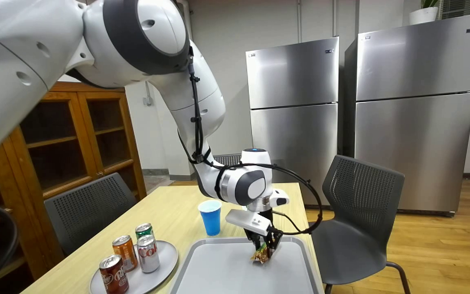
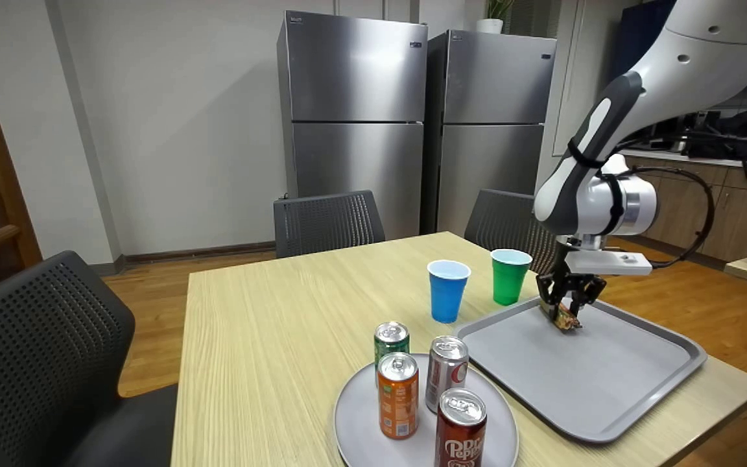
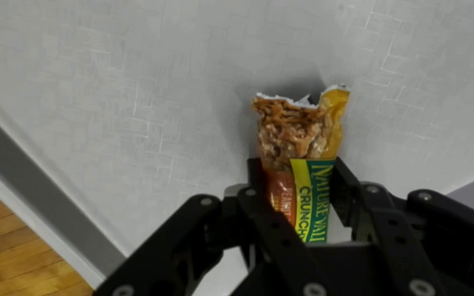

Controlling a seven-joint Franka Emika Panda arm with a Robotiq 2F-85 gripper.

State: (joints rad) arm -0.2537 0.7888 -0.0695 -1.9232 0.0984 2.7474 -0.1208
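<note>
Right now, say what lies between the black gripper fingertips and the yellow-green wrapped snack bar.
Nothing visible: in the wrist view, the fingertips meet the bar on both sides.

In an exterior view, the viewpoint lies near my white, dark-banded arm (image 1: 125, 45) and faces across the pale wooden table (image 1: 174, 216) toward two tall stainless-steel refrigerators (image 1: 292, 122); in an exterior view, it looks slightly down from near the round grey plate (image 2: 357, 418), facing those refrigerators too. Both share the table and the grey rectangular tray (image 2: 607, 370). My wrist view looks down at close range onto that tray, my black two-fingered gripper (image 3: 298, 174) across the lower part.
</note>
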